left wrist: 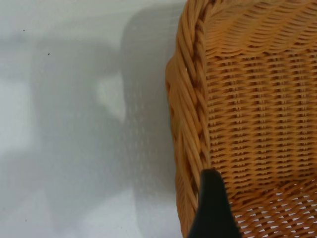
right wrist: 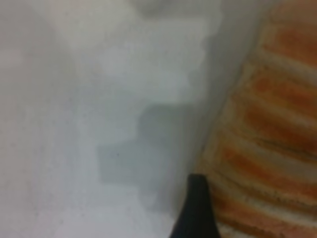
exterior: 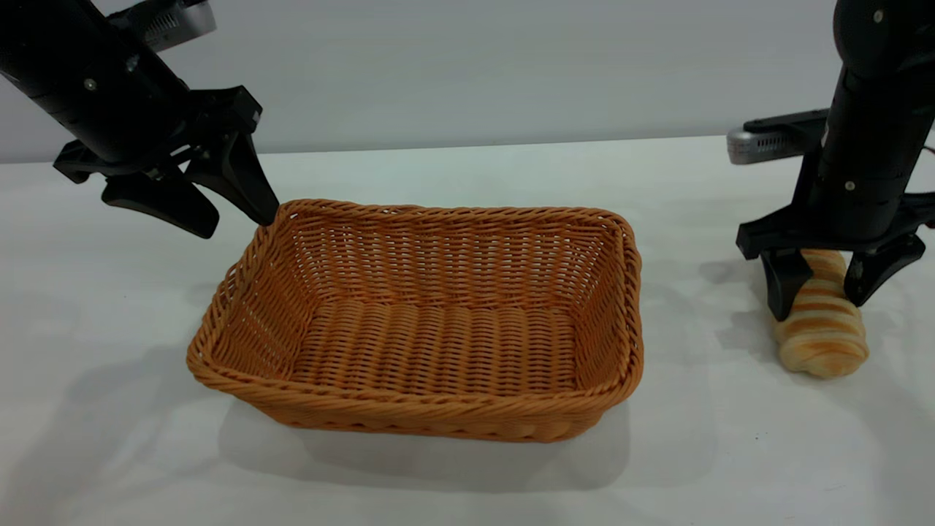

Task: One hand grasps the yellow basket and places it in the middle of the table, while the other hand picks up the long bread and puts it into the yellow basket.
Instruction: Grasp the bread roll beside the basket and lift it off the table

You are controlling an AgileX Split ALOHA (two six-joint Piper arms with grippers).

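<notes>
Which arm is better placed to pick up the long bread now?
The right. The right gripper already straddles the long bread, open jaws on both sides. The left gripper is far across the table, at the yellow basket rim.

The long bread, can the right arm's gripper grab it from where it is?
Probably yes. The right gripper is open, straddling the long bread on the table, one finger on each side, the bread between.

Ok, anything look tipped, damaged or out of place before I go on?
Nothing stands out. The yellow basket sits flat and empty on the table, the left gripper open at its corner. The long bread lies intact between the open right gripper's fingers.
</notes>
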